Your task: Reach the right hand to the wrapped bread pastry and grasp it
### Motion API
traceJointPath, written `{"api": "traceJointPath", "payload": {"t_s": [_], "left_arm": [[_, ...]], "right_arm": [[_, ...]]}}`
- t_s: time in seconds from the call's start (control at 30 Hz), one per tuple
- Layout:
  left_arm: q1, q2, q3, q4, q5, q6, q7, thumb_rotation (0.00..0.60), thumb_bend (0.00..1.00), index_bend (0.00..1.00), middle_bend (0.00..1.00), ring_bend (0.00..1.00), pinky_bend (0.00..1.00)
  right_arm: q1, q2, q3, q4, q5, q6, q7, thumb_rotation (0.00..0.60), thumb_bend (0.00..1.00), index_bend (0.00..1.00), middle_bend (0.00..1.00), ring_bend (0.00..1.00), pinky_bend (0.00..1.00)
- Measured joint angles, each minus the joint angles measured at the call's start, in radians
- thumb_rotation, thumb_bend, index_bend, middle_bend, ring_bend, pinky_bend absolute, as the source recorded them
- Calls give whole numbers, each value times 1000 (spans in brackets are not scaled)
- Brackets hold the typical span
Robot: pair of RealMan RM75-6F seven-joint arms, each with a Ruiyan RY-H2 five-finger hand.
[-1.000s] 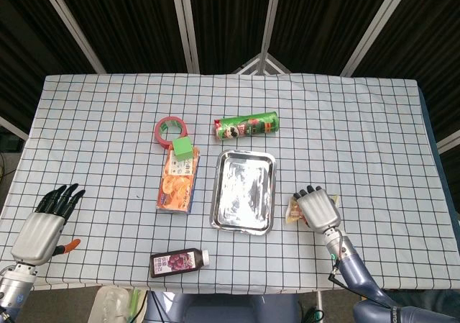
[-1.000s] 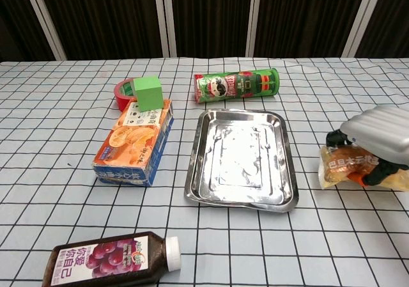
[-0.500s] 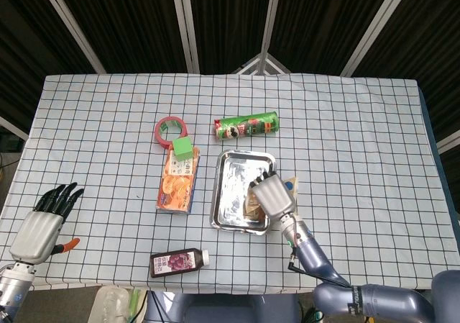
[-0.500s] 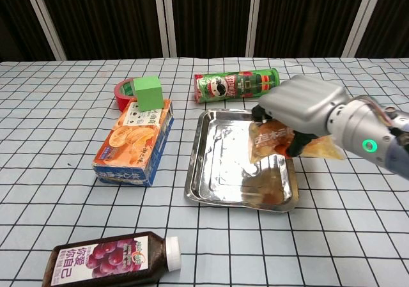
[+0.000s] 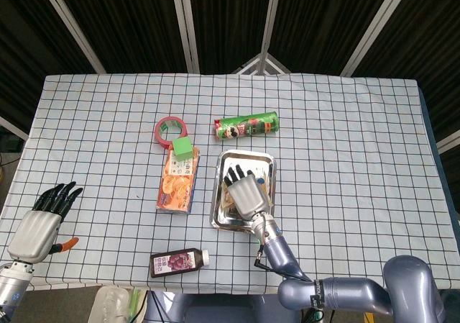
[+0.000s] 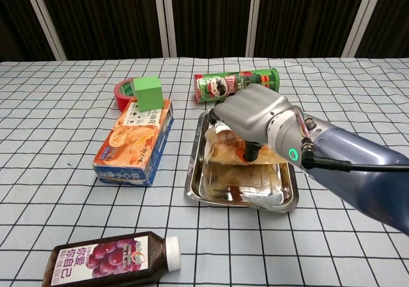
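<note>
It looked like a robot test lab, not a home: a table under a black-gridded white cloth filled the middle of the head view, while black curtains and slanted metal frame bars (rig-like) ran along the top edge.

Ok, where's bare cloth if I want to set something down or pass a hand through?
The widest bare cloth is right of the metal tray and chips can, out to the table edge. The strip left of the tape roll and orange carton is also bare. The centre is crowded: the right robot hand is over the wrapped pastry in the tray.
</note>
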Motion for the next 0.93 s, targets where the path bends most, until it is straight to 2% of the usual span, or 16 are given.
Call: {"api": "traceJointPath", "payload": {"t_s": [0.13, 0.27, 0.37, 0.53, 0.67, 0.73, 0.93], "left_arm": [[-2, -4, 1, 0, 1, -3, 8, 600, 81, 0, 0, 0, 92], [-3, -10, 4, -2, 2, -8, 23, 600, 81, 0, 0, 0, 92], [-2, -11, 5, -5, 6, -5, 29, 600, 81, 0, 0, 0, 92], [3, -9, 7, -6, 15, 8, 28, 600, 81, 0, 0, 0, 92], [8, -10, 11, -5, 33, 25, 27, 600, 81, 0, 0, 0, 92], [9, -13, 12, -4, 40, 31, 32, 600, 81, 0, 0, 0, 92], [9, -27, 13, -7, 45, 29, 62, 600, 81, 0, 0, 0, 92]], "right_arm": [[-3, 15, -10, -69, 19, 62, -34, 600, 291, 0, 0, 0, 198], [-18, 50, -34, -163, 22, 129, -59, 600, 290, 0, 0, 0, 198], [-42, 96, -68, -247, 0, 189, -67, 600, 290, 0, 0, 0, 187], [-125, 213, -161, -355, -125, 295, -16, 600, 290, 0, 0, 0, 102], [-226, 311, -273, -354, -281, 381, 142, 600, 290, 0, 0, 0, 60], [-285, 354, -329, -316, -350, 428, 270, 600, 290, 0, 0, 0, 43], [-461, 441, -438, -83, -474, 539, 714, 600, 290, 0, 0, 0, 24]]}}
